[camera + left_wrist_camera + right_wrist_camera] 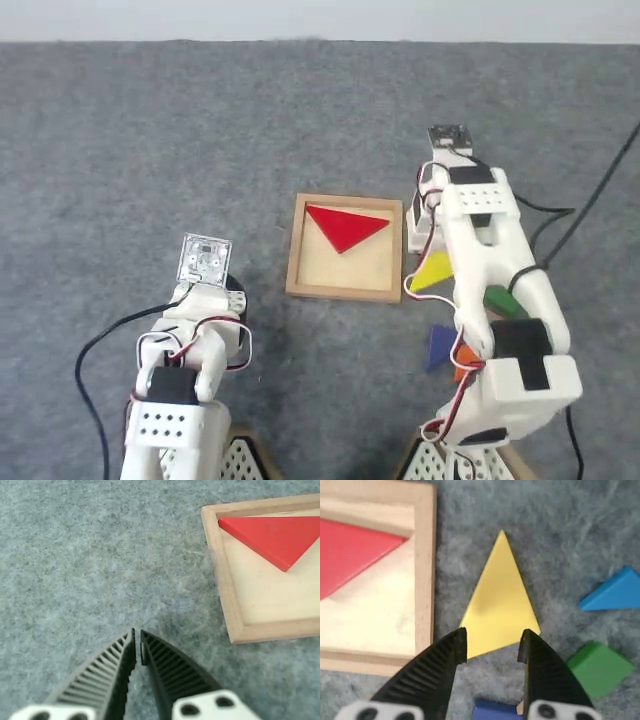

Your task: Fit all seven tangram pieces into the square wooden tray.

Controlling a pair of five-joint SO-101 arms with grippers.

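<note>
The square wooden tray [345, 290] lies mid-table with a red triangle [345, 227] in its far part. In the right wrist view my right gripper [493, 640] is open, its fingers hanging over the wide end of a yellow triangle [500, 600] that lies on the carpet just beside the tray rim [425, 580]. Around it lie a light blue triangle [612, 591], a green piece [597, 667] and a dark blue piece [495, 711]. My left gripper [137, 640] is shut and empty over bare carpet, a little way from the tray's corner [212, 517].
From above, the yellow triangle [432, 272], green piece [500, 298], purple-blue piece [440, 345] and orange piece [465, 358] cluster right of the tray, partly under the right arm [480, 240]. The left arm [195, 340] stands at the front left. Grey carpet covers the table.
</note>
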